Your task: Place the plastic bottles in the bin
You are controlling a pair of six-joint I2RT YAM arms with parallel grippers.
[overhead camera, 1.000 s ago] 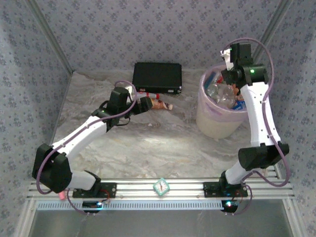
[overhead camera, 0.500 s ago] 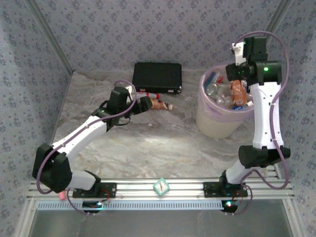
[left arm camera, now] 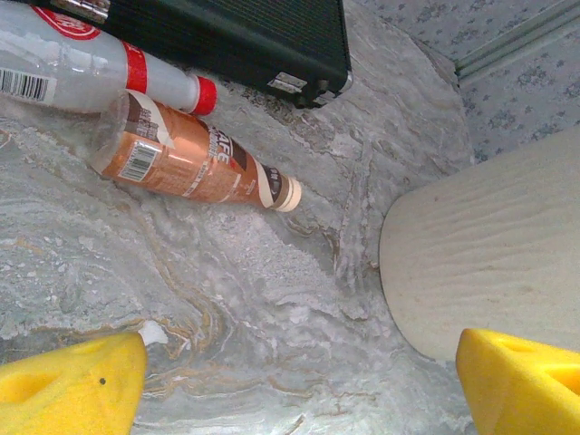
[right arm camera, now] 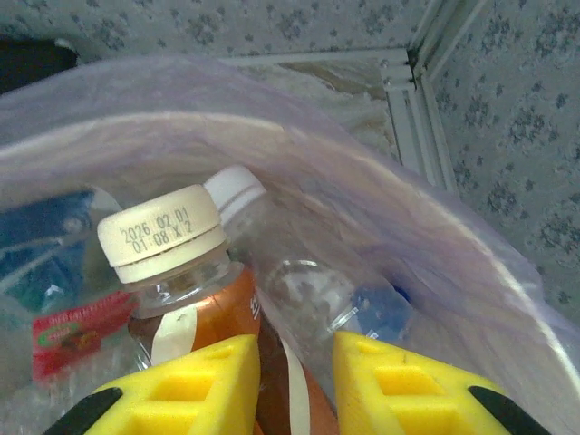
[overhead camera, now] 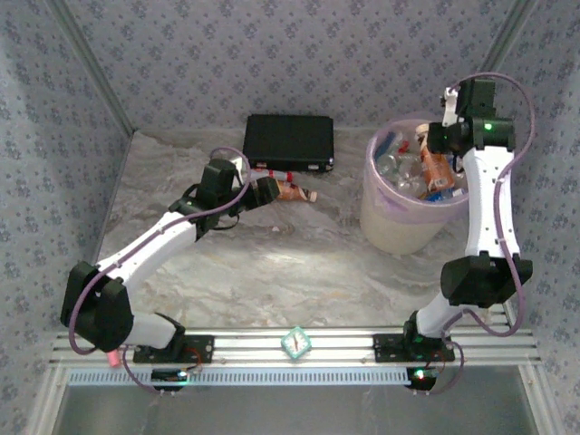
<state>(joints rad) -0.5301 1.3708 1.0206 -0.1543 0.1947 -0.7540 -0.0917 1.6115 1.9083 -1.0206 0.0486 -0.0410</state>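
Right arm has shifted toward the frame's right edge, over the bin's (overhead camera: 390, 231) far rim.
Left hand (left arm camera: 290, 385): wide, empty, low over the bench (overhead camera: 272, 272).
Centre: clear red-capped bottle (left arm camera: 82, 68) and orange-brown bottle (left arm camera: 195, 163), against the black case (overhead camera: 288, 140).
Right hand (right arm camera: 294, 381): narrow, apparently holding the cream-capped bottle (right arm camera: 195, 308) in the bin.
Next, likely: the left hand advances and closes on the orange-brown bottle.

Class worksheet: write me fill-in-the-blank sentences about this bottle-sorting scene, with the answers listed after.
The right gripper holds a brown bottle over the ____.
The left gripper has its jaws ____.
Beside the black case, ____ bottles lie on the table.
The clear bottle there has a ____ cap.
Missing words: bin, open, two, red.
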